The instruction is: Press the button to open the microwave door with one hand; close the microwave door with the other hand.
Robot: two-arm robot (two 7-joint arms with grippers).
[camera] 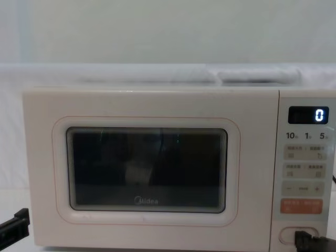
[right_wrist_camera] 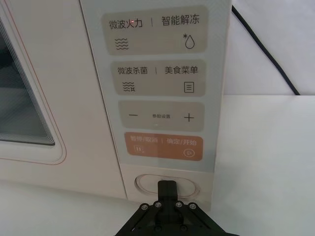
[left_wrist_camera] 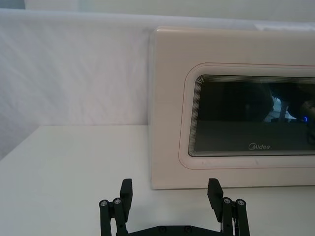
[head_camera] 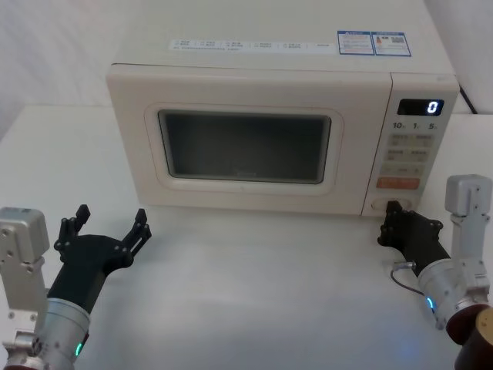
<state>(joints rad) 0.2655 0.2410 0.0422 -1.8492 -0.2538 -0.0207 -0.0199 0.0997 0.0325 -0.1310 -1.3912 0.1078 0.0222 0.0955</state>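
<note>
The cream microwave (head_camera: pixel 254 85) stands at the back of the white table, its display showing "0". The microwave door (head_camera: pixel 131 139) with its dark window sits flush with the front, closed. The pill-shaped button (right_wrist_camera: pixel 145 184) lies at the foot of the control panel, under the orange key (right_wrist_camera: pixel 162 146). My right gripper (right_wrist_camera: pixel 168 187) is shut, its tip right at the middle of the button; I cannot tell whether it presses. In the head view the right gripper (head_camera: pixel 393 210) covers part of the button. My left gripper (head_camera: pixel 110 216) stands open in front of the door's lower left corner, apart from it.
A black cable (right_wrist_camera: pixel 266 54) runs behind the microwave on its right side. White table surface (head_camera: pixel 254 270) stretches between the two arms in front of the oven. A white wall lies behind.
</note>
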